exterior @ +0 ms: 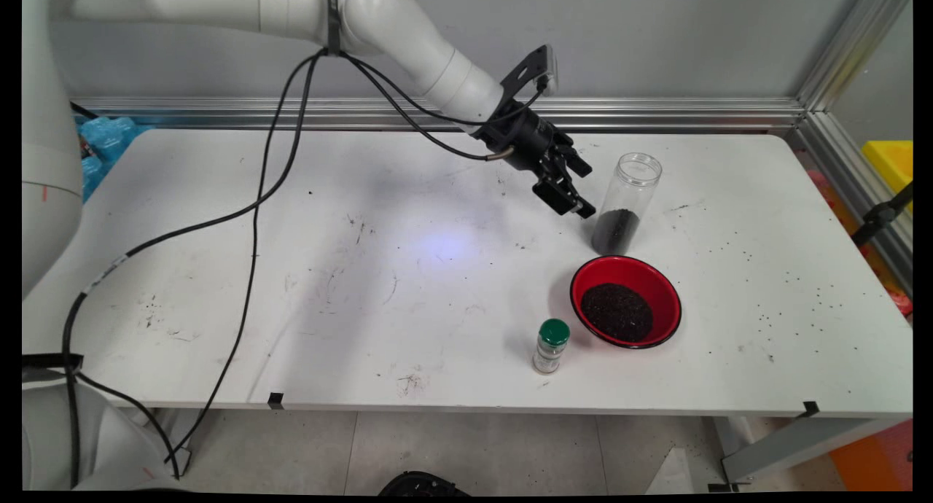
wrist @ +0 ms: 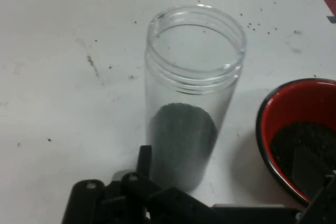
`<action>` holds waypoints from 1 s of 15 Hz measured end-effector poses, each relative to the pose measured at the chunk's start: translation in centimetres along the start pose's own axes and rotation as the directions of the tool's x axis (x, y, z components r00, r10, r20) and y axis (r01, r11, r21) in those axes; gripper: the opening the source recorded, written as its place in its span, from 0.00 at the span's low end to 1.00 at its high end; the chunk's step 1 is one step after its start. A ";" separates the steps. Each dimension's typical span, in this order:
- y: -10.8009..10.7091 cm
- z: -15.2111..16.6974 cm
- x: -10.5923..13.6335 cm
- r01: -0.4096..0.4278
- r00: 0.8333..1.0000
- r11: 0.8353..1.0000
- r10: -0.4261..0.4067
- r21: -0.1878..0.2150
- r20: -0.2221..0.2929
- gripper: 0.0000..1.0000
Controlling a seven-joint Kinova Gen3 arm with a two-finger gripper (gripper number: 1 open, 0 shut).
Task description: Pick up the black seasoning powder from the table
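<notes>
A clear plastic jar (exterior: 627, 203) without a lid stands upright on the white table (exterior: 364, 270), its bottom third filled with dark grains. My black gripper (exterior: 582, 191) hangs just left of the jar, tilted down toward it, open and holding nothing. In the hand view the jar (wrist: 194, 87) stands straight ahead, and the gripper's open fingers show at the bottom, short of the jar and not around it. A red bowl (exterior: 625, 301) of the same dark grains sits in front of the jar, and its rim (wrist: 262, 129) shows at the hand view's right.
A small shaker bottle (exterior: 551, 345) with a green cap stands left of the bowl near the front edge. Loose dark grains (exterior: 794, 284) are scattered over the table's right part. Black cables (exterior: 255, 219) hang from the arm across the left half.
</notes>
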 end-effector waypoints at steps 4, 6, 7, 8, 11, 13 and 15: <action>-1.3 1.2 -1.2 0.014 0.999 1.000 -0.015 -0.005 -0.036 1.00; -1.9 1.8 -1.9 0.019 0.998 1.000 -0.020 -0.015 -0.053 1.00; -2.2 2.2 -2.2 0.019 0.998 1.000 -0.021 -0.023 -0.062 1.00; -2.4 2.5 -2.5 0.018 0.997 0.999 -0.021 -0.032 -0.069 1.00; -3.1 3.6 -3.3 0.007 0.996 0.998 -0.012 -0.062 -0.091 1.00; -3.5 4.2 -3.8 -0.003 0.995 0.997 -0.005 -0.082 -0.103 1.00; -3.8 4.8 -4.1 -0.016 0.994 0.995 0.005 -0.098 -0.111 1.00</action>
